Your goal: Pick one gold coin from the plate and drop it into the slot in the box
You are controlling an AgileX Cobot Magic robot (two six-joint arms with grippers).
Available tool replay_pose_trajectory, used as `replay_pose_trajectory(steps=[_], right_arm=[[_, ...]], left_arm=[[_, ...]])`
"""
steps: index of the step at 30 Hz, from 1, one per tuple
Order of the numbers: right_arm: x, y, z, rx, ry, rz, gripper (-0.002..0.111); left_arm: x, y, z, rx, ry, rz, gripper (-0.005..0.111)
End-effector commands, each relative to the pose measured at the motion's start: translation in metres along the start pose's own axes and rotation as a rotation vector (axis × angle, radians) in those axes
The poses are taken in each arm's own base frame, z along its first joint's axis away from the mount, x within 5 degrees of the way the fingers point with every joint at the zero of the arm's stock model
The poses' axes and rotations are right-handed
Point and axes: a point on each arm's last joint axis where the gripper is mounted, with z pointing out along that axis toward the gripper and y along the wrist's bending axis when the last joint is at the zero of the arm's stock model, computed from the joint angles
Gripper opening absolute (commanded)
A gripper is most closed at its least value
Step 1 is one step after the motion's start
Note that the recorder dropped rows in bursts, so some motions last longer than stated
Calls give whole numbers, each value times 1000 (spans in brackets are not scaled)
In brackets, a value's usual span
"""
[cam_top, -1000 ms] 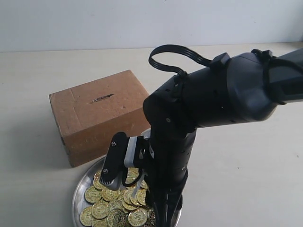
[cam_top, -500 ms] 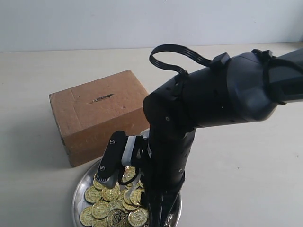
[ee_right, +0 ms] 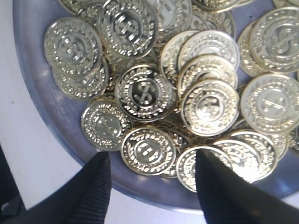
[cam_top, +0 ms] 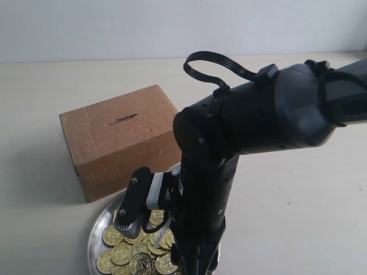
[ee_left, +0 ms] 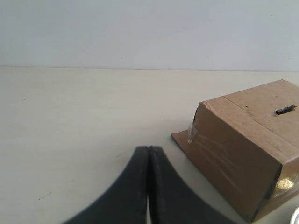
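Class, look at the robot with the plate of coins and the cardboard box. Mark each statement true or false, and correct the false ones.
1. The right gripper has its fingers spread over the gold coins. True.
2. The left gripper has its fingers spread wide. False: its fingers are pressed together, holding nothing.
3. The box slot is in the top face of the cardboard box. True.
4. A coin is sticking out of the box slot. False: the slot shows only as a dark slit, with no coin in it.
5. The metal plate holds a single coin. False: it holds many overlapping coins.
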Motion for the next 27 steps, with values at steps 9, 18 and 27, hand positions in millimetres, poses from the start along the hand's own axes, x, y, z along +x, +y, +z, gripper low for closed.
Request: replay_pose_trajectory(steps=[9, 18, 27], right_arm=[[-4, 3, -1, -29, -30, 22, 53], [-13, 8, 1, 4, -95, -10, 53], [5, 14, 2, 39, -112, -11, 53]], left_arm=[[0, 0, 0, 2, -4, 4, 0], [0, 0, 0, 2, -4, 2, 0], [0, 0, 0, 2, -4, 2, 0]])
